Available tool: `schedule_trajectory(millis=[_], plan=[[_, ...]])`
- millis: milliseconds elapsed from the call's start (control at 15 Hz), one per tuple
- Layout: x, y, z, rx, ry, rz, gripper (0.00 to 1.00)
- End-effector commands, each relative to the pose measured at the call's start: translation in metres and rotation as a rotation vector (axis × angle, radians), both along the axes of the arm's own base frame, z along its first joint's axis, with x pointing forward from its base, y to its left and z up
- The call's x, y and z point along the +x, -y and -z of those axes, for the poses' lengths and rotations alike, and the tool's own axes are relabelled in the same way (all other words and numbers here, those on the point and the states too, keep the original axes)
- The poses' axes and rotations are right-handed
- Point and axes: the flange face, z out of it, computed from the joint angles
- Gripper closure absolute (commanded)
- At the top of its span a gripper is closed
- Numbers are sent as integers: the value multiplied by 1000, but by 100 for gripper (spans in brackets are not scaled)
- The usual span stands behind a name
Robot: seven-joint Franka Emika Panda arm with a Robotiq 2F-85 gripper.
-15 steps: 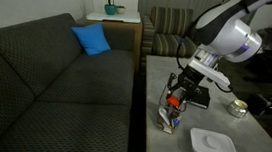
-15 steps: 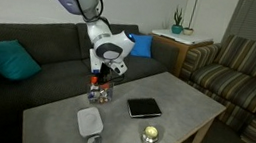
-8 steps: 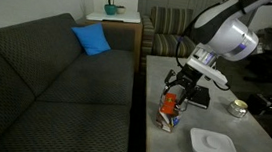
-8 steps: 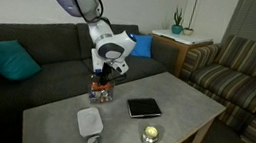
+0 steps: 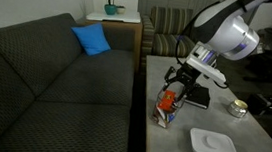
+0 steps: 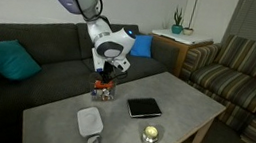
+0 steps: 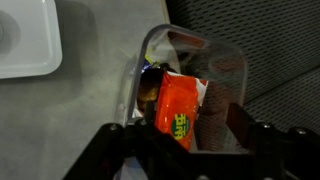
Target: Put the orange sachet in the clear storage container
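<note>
The orange sachet (image 7: pixel 178 108) lies inside the clear storage container (image 7: pixel 190 40), on top of small mixed-colour items. It shows as an orange patch in the tub in an exterior view (image 5: pixel 167 106). The container stands near the table edge by the sofa in both exterior views (image 5: pixel 169 113) (image 6: pixel 100 92). My gripper (image 7: pixel 180 135) hangs just above the container (image 5: pixel 179 88) (image 6: pixel 106 75). Its jaws stand wide apart on either side of the sachet, and the right finger is clear of it.
A white square plate (image 5: pixel 213 145) (image 6: pixel 89 122) (image 7: pixel 25 40) lies near the container. A round silver tin (image 5: pixel 237 109) (image 6: pixel 149 135) and a flat black tablet (image 6: pixel 144 107) sit further along the table. A dark sofa (image 5: pixel 55 78) borders the table edge.
The gripper has opened at the container's mouth over the last second. The sachet stays down in the tub, now visible below the fingers.
</note>
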Motion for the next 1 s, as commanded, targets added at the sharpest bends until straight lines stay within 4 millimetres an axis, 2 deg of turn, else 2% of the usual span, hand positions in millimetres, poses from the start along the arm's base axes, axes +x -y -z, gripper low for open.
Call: schedule_trajectory(millis=[0, 533, 800, 933], plan=[[-11, 6, -21, -42, 41, 8, 6], [-38, 24, -69, -146, 112, 41, 6], [-54, 31, -79, -191, 188, -63, 6], [-63, 34, -75, -246, 226, -160, 6]])
